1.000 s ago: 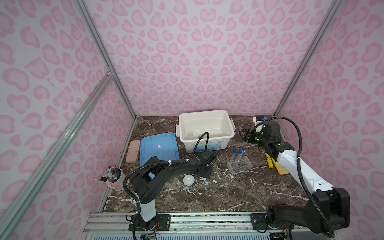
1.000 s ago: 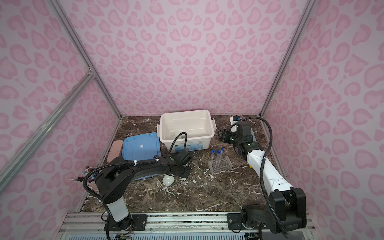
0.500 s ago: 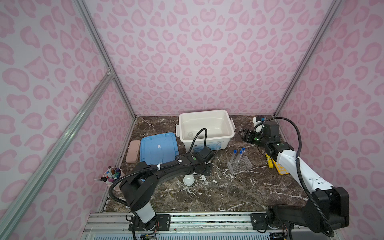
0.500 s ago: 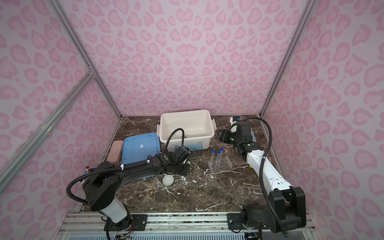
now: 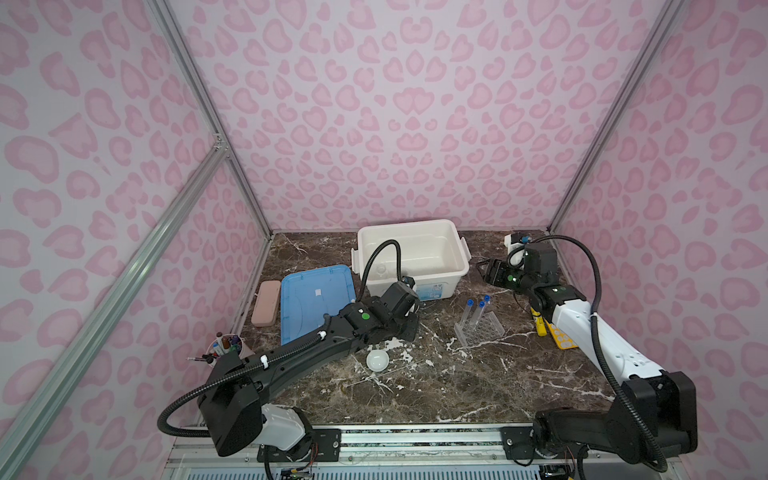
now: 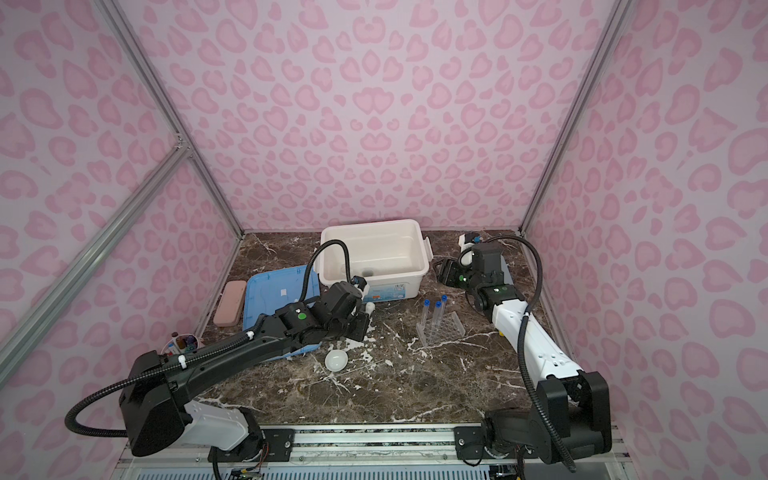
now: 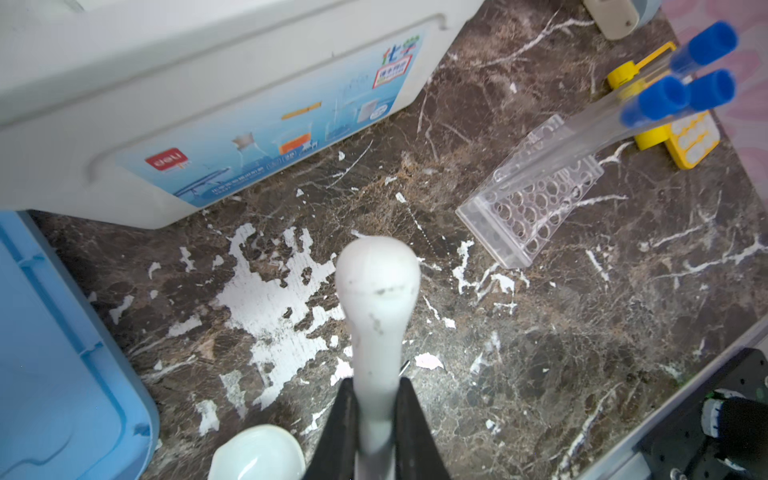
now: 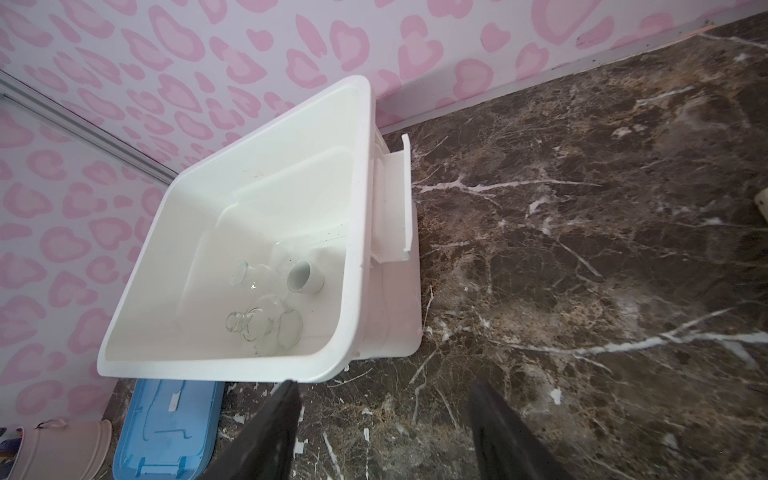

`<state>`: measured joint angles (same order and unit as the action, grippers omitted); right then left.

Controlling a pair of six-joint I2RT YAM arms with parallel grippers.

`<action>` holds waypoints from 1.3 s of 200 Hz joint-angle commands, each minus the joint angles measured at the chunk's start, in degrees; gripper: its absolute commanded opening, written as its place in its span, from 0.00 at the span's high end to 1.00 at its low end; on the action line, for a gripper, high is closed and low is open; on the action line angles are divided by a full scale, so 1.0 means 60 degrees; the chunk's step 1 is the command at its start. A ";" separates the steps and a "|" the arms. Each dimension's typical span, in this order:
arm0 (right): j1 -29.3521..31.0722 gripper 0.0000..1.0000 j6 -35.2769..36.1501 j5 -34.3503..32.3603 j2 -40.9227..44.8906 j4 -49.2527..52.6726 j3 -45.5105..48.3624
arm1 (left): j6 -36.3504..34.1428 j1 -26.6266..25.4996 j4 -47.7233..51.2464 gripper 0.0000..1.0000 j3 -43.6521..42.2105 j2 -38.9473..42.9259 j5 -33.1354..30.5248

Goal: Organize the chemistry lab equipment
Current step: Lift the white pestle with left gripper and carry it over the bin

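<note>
1. Over the last second the left arm [image 5: 291, 361] has risen higher and its elbow has swung toward 8 o'clock. The white ceramic dish [image 5: 377, 360] has stayed just at 6 o'clock of its wrist.
2. The pink cup of pens [image 5: 226, 347], at 8 o'clock, is partly cut off by that arm.
3. The left gripper [image 7: 376, 386] is clamped on the pestle [image 7: 377, 282]. In a top view only the pestle's tip shows.
4. The white bin [image 5: 415, 286], at 12 o'clock, holds a white cup [image 8: 305, 282] and 2 glass vessels [image 8: 262, 328] whose outlines are hard to make out.
5. The rack [image 5: 480, 330], at 3 o'clock of the left gripper, holds 3 test tubes [image 5: 476, 309].
6. The right gripper [image 8: 382, 384], at 2 o'clock, stands apart and empty.
7. The yellow calculator [image 5: 563, 338] is half hidden under the right arm.
8. The marble [image 5: 436, 386] is brown with worn white patches. The walls [image 5: 395, 124] are pink-spotted.
</note>
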<state>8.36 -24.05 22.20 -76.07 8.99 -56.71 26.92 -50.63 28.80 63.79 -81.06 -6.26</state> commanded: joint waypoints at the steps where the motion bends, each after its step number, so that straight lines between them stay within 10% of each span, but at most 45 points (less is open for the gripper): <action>1: 0.0026 0.34 -0.0100 0.0109 -0.0018 -0.0346 0.0091 | -0.0199 0.0032 0.0028 0.97 0.0326 0.0283 -0.0482; 260: 0.0286 0.33 -0.0101 0.0080 -0.0020 -0.0318 0.0066 | -0.1978 0.2870 -0.0173 0.96 0.5124 -0.3717 0.2211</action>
<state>10.07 -25.02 22.72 -76.05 7.20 -55.81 16.29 -34.11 27.44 91.59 -100.42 2.83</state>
